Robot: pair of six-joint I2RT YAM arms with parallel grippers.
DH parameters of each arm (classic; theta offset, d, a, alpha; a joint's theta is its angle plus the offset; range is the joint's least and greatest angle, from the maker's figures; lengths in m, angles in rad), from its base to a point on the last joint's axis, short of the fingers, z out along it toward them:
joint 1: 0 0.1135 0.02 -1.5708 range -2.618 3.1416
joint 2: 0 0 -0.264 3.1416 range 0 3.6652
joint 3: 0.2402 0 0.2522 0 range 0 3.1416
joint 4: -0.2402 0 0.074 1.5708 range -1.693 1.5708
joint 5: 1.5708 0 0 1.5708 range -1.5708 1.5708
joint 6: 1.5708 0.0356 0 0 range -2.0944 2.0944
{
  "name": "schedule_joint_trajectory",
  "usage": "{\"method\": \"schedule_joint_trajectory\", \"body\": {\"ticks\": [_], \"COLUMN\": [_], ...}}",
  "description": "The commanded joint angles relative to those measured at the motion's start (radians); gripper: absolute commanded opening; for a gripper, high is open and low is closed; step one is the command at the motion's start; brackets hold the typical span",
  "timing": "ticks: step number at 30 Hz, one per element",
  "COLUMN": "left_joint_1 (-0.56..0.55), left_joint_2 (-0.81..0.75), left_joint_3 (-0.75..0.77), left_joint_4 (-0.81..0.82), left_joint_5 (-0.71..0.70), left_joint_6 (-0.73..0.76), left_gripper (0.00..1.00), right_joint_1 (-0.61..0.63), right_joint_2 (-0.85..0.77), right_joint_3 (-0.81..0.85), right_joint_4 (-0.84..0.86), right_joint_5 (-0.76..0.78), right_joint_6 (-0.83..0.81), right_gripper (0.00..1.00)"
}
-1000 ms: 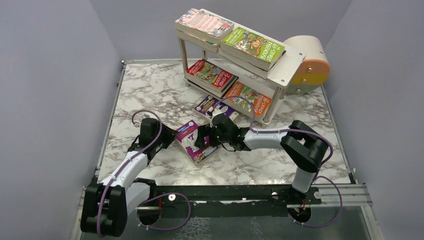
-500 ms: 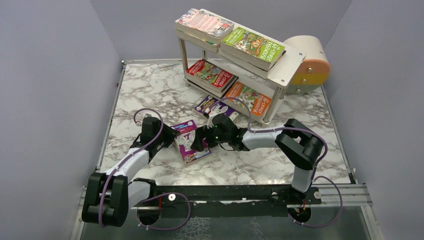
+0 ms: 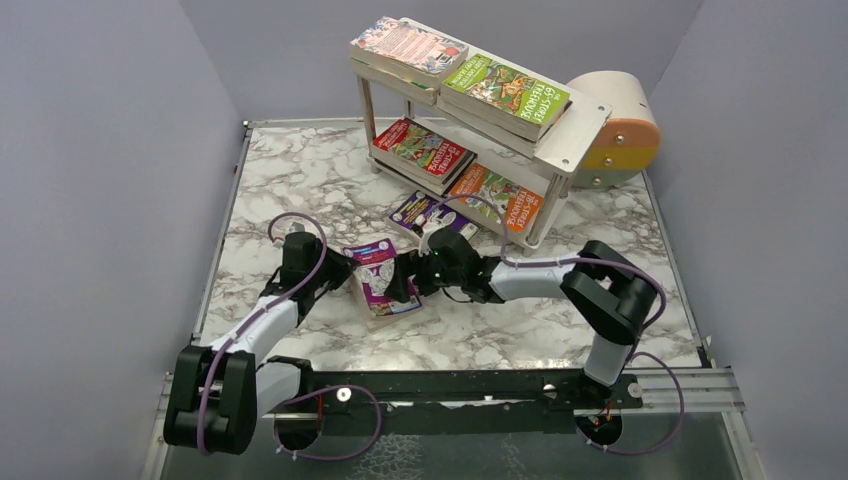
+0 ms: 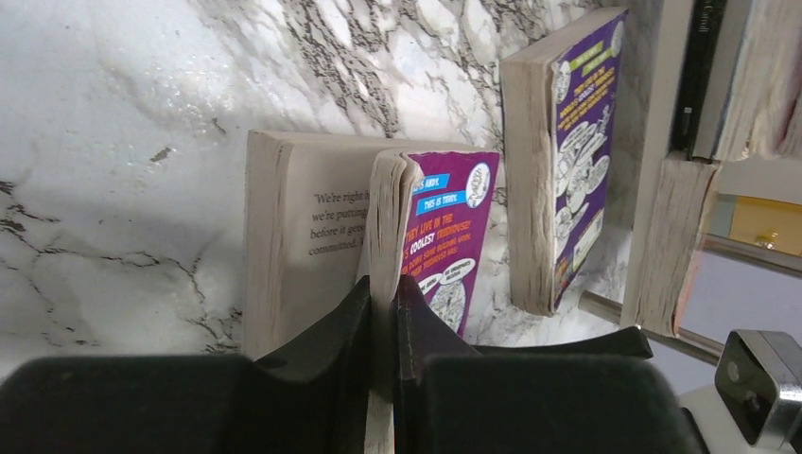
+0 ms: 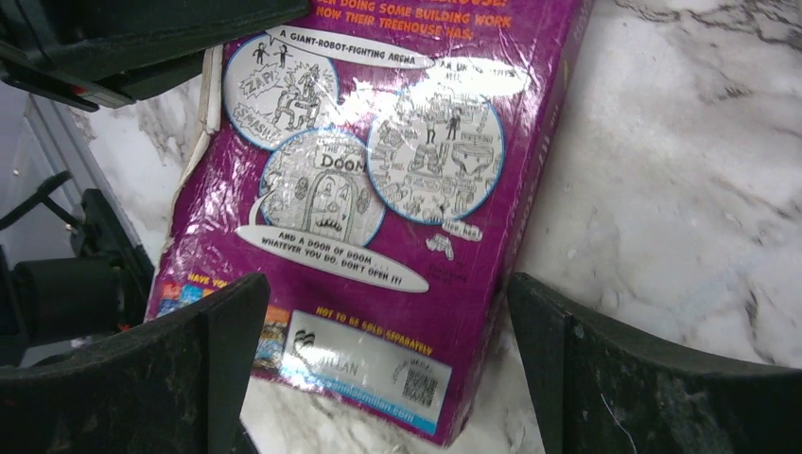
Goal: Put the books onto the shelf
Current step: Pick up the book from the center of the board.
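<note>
A purple book [image 3: 381, 281] lies on the marble table between both arms. My left gripper [image 3: 346, 275] is shut on its left edge; in the left wrist view the jaws [image 4: 383, 295] pinch the purple cover [image 4: 444, 232] and a wad of pages, with a printed page [image 4: 303, 227] laid open beside them. My right gripper [image 3: 402, 286] stands open at the book's other end, its fingers straddling the back cover [image 5: 378, 180] without touching it. A second purple book [image 3: 430, 214] lies by the shelf [image 3: 572, 128], which carries pink-patterned [image 3: 408, 44], green [image 3: 505, 92], red [image 3: 422, 148] and orange [image 3: 497, 197] books.
A round beige-and-orange box [image 3: 622, 128] stands behind the shelf at the right. Grey walls close in the table on both sides. The shelf's thin leg [image 3: 534, 222] stands just right of the second purple book.
My left gripper has closed on the purple book's edge. The book has turned and slid a little toward the left arm. The right gripper stays open at the book's end.
</note>
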State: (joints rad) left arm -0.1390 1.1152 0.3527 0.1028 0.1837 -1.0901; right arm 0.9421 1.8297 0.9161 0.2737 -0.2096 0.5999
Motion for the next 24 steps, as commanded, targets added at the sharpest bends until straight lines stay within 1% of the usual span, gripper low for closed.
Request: {"method": "schedule_joint_trajectory", "body": {"ticks": [1,6,10,16,24], "left_joint_1": [-0.004,-0.002,0.000,0.002,0.007], "left_joint_2": [-0.075,-0.121,-0.111,-0.075,-0.053], "left_joint_3": [0.006,-0.030,-0.099,-0.168,-0.215], "left_joint_4": [-0.006,0.060,0.209,0.467,0.673], "left_joint_5": [-0.017,-0.024,0.010,0.055,0.089], "left_joint_6": [-0.029,-0.103,-0.188,-0.266,-0.336], "left_gripper": [0.00,0.00,0.00,0.00,0.00], "right_joint_1": [-0.020,-0.059,-0.066,-0.071,-0.074], "right_joint_2": [-0.162,-0.296,-0.335,-0.334,-0.269], "right_joint_3": [-0.053,-0.156,-0.216,-0.308,-0.368], "right_joint_4": [-0.028,-0.031,-0.014,0.119,0.255], "right_joint_5": [0.070,0.071,0.065,0.027,-0.001], "right_joint_6": [0.045,0.107,0.142,0.232,0.320], "right_gripper": [0.96,0.96,0.96,0.96,0.96]}}
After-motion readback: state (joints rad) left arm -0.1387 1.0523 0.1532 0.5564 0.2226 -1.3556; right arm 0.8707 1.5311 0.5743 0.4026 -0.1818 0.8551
